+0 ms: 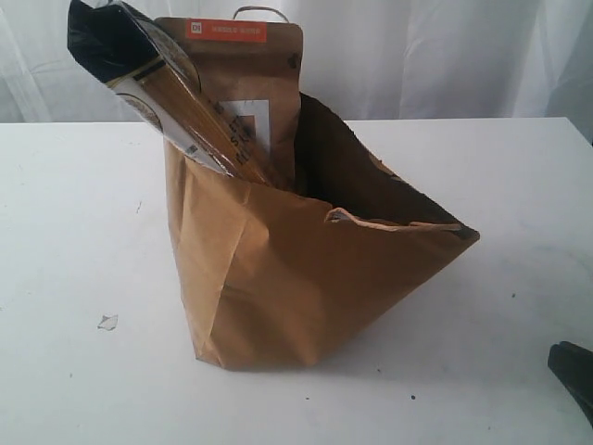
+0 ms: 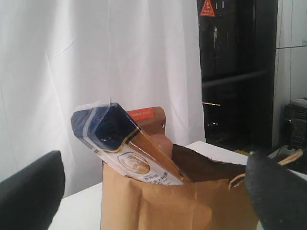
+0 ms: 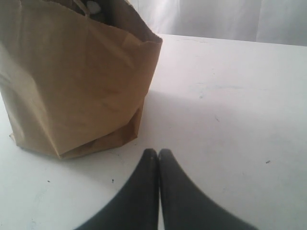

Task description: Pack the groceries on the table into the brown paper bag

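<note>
On the white surface (image 1: 74, 232) the brown paper bag (image 1: 306, 287) stands upright with creased sides, its mouth open. From the mouth, on the left in the exterior view, a long dark-blue noodle packet (image 1: 139, 65) sticks out, its top tilted to the left. Right behind it a brown windowed pouch (image 1: 250, 83) with an orange label stands upright. The left fingers (image 2: 33, 191) are spread wide and released, grasping nothing, with the top of the bag showing between them. The right fingers (image 3: 148, 191) are clenched together on nothing, well above the surface, off to the right of the bag and apart from it. A small pale scrap (image 1: 107, 322) lies on the surface left of the bag.
</note>
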You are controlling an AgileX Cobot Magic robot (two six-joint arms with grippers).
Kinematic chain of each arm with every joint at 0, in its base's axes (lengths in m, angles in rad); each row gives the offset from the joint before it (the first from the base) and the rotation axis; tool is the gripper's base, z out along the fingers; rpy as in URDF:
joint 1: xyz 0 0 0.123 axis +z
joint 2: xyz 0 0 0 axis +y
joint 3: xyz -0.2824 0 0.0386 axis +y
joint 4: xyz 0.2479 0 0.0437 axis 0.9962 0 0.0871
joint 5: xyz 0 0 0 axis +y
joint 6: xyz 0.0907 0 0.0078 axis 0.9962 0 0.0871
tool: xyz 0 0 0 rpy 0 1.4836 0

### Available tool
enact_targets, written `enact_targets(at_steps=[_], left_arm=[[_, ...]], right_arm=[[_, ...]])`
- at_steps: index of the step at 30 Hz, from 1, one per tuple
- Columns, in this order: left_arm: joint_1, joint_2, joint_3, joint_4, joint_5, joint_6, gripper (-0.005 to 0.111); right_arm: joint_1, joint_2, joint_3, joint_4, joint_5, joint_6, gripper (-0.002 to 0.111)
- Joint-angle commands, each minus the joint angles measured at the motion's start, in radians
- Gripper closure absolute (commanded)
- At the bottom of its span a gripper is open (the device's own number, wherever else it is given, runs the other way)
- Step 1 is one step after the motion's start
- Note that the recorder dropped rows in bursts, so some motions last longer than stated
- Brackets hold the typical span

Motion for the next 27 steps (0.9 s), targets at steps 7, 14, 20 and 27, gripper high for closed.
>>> enact_targets(at_steps=[7,14,20,27], left_arm=[[0.001,-0.065,0.116,0.101,0.027,-0.005,0.002],[0.001,-0.066,0.129,0.104,-0.07,-0.005,0.002],[0.001,-0.066,0.129,0.101,-0.156,0.055,0.003],[0.001,-0.099,0.146,0.271,-0.004,-0.083,0.063]], right_arm=[[-0.004,-0.005,0.007,-0.002,-0.006,0.001,0.108],[-0.004,-0.005,0.007,-0.002,-0.006,0.001,0.108],[-0.004,-0.005,0.007,-0.002,-0.006,0.001,0.108],[-0.004,-0.005,0.007,-0.002,-0.006,0.001,0.108]])
